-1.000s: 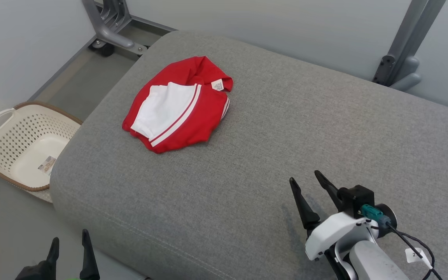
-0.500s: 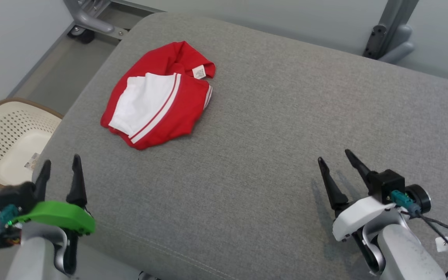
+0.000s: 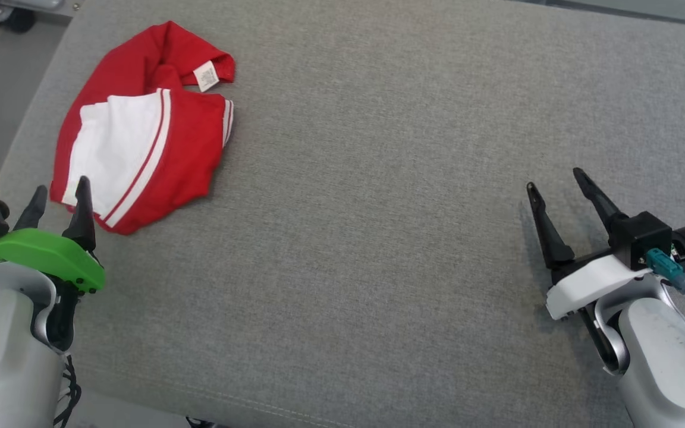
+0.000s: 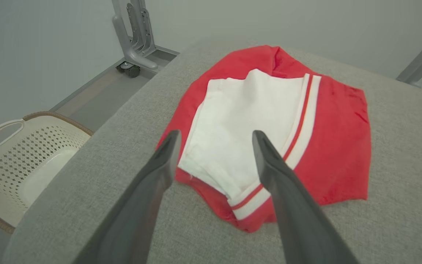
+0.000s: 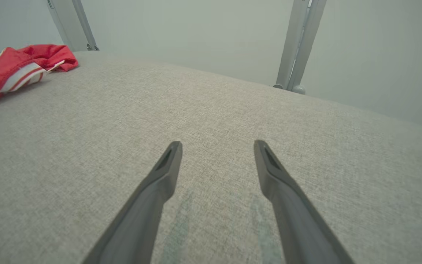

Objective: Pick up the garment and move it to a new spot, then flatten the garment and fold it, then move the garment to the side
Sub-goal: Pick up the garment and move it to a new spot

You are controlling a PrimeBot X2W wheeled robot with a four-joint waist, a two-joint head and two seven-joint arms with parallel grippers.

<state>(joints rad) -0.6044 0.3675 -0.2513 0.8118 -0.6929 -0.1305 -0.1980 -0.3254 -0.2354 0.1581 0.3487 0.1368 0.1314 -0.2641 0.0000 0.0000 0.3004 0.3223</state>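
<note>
**Left gripper (image 3: pixel 60 187) at the near hem of the crumpled red-and-white garment (image 3: pixel 140 125), fingers spread and empty.**
The garment lies by the bench's (image 3: pixel 348 208) left edge, toward the far corner, with its long axis running away from the left gripper. The right gripper (image 3: pixel 555 180), also spread and empty, hovers well apart near the right edge, so the left arm is nearer.

Left claw (image 3: pixel 60 191) and right claw (image 3: pixel 555 178) both spread wide, fingers pointing forward.
</note>
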